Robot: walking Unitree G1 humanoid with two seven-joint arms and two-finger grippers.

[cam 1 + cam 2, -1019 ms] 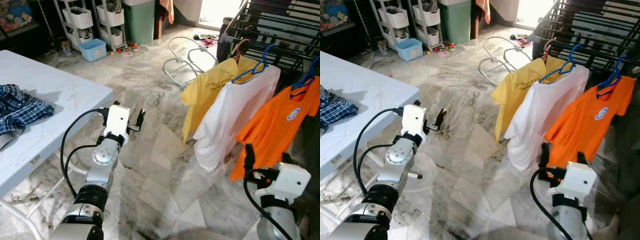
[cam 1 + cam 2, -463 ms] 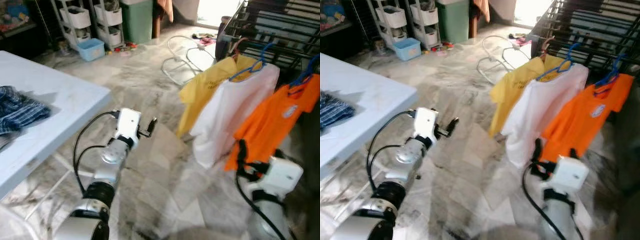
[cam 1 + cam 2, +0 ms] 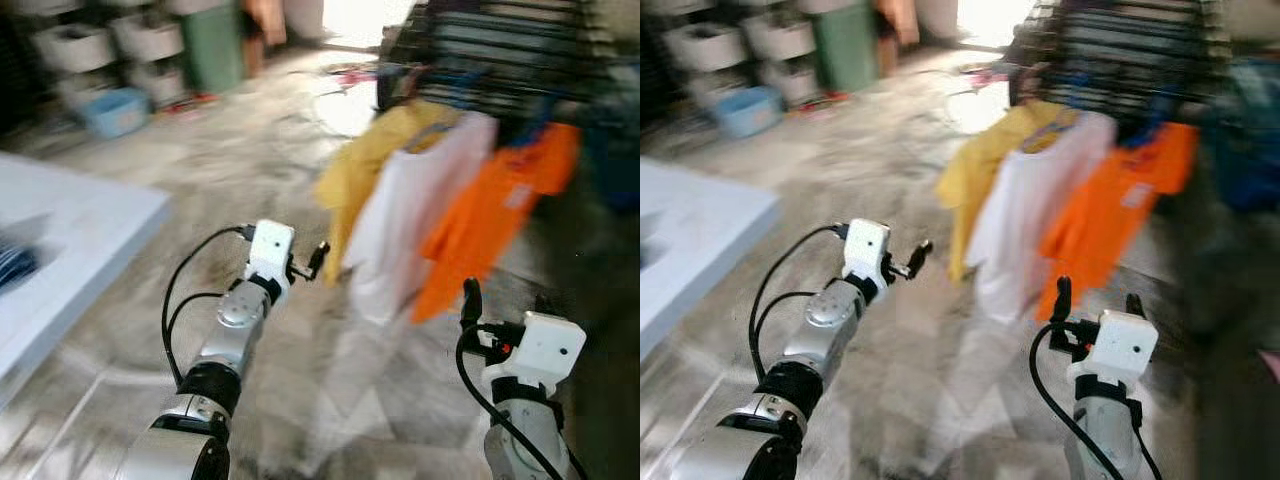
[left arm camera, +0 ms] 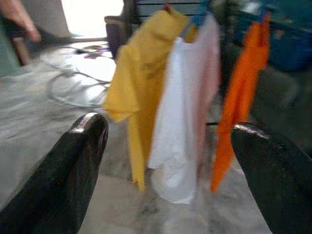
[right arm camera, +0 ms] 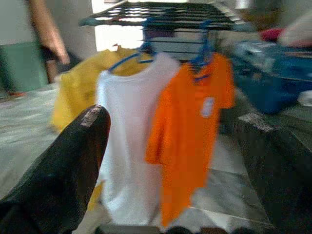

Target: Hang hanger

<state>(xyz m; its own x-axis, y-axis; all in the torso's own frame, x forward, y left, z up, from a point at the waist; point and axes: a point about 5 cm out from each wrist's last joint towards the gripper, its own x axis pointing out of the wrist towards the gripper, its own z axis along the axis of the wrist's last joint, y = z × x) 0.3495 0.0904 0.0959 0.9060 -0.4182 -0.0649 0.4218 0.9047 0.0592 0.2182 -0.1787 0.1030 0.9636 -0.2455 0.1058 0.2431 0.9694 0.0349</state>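
Orange shirt (image 5: 187,131) — blue hanger (image 5: 201,61) — dark rack (image 5: 161,13)

Blurred marble floor (image 3: 230,170); white table (image 3: 70,225) at left; storage shelves (image 3: 100,45) behind; bright doorway (image 3: 355,10) beyond

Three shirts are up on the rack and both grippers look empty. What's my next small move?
Probably turn back toward the table for the next garment. Both the left gripper and right gripper are open and hold nothing, while the yellow shirt, white shirt and orange shirt already hang on the rack.
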